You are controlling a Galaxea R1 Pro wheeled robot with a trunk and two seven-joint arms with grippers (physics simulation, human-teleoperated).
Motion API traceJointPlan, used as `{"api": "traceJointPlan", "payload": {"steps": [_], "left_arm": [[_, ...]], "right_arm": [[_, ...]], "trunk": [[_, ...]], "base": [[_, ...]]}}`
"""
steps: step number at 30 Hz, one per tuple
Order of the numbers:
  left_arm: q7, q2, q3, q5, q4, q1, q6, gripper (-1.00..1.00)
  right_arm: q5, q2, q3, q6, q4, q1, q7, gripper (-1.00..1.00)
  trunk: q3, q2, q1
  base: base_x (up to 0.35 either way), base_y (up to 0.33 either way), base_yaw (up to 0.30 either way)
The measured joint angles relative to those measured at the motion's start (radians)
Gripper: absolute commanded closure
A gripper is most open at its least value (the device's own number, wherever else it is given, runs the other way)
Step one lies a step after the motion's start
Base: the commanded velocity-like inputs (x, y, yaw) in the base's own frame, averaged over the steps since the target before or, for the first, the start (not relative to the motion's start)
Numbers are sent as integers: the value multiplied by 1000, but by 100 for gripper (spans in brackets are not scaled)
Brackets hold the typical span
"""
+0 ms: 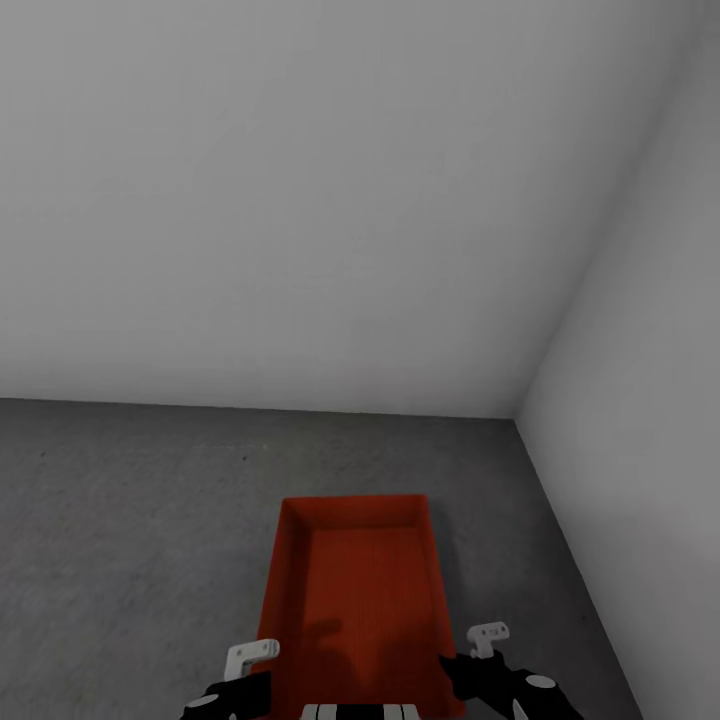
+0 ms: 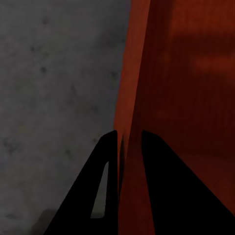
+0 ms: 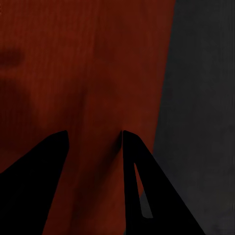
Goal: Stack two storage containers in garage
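Orange-red storage container at lower centre of frame over grey concrete floor, left gripper and right gripper each clamped astride a thin long side wall; looks light, stiff, slick-walled, so mid-rim holds suit.

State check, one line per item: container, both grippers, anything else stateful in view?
storage container: upright, lidless, nothing inside, held by both side walls over the concrete floor; contact with floor unclear.
left gripper: shut on the container's left wall, one of the fingers inside, one outside.
right gripper: straddles the right wall, fingers either side; gap looks wide, grip unclear.
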Motion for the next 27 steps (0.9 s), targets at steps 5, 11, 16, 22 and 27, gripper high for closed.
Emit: {"api": "traceJointPlan", "payload": {"steps": [5, 11, 16, 22, 27], "left_arm": [[0, 0, 0, 0, 0, 0, 1, 100], [0, 0, 0, -1, 0, 0, 1, 100], [-1, -1, 2, -4, 0, 0, 2, 100], [0, -1, 1, -3, -1, 0, 2, 100], [0, -1, 2, -4, 0, 0, 1, 100]], "right_arm": [[0, 0, -1, 0, 1, 0, 1, 100], [0, 0, -1, 0, 0, 0, 1, 100], [1, 0, -1, 0, 1, 0, 1, 100], [1, 0, -1, -1, 1, 0, 1, 100], [1, 0, -1, -1, 1, 0, 1, 100]], "trunk": [[0, 0, 0], [-6, -14, 8], [-6, -14, 8], [-6, -14, 8], [-6, -14, 8]], "base": [[0, 0, 0], [0, 0, 0], [0, 0, 0], [0, 0, 0], [0, 0, 0]]}}
